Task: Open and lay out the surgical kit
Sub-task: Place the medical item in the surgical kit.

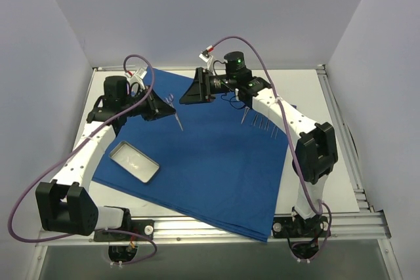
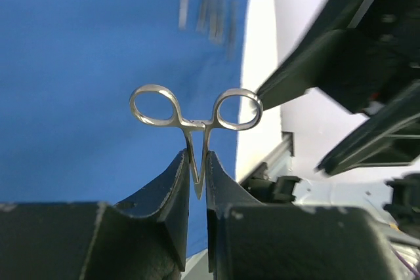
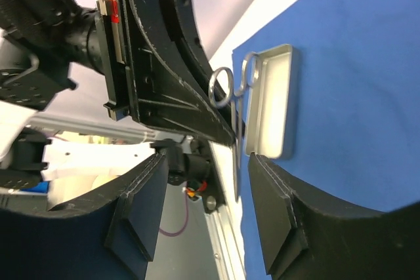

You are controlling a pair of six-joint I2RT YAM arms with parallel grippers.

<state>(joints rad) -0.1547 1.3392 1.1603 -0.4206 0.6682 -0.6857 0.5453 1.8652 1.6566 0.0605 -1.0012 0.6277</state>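
Okay, we see the drape (image 1: 216, 168) spread flat on the table (image 1: 341, 181), its near corner reaching the front rail (image 1: 197, 227). Tray (image 1: 134, 160) sits on the drape's near-left part, open side up, well apart from both grippers. Past it, left gripper (image 1: 169, 104) is clamped narrow on the forceps (image 1: 178, 121), pinching the shanks just below the finger rings. Rings stick out past the fingertips; the tip end points down at the drape and looks clear of the cloth to us. Further right, a row of thin instruments (image 1: 260, 122) lies side by side on the drape, beside the right arm (image 1: 285, 115). Farthest back, right gripper (image 1: 193, 88) hovers over the drape's far edge, near the left one and facing it. Its jaws stand partly apart and we see nothing between them.
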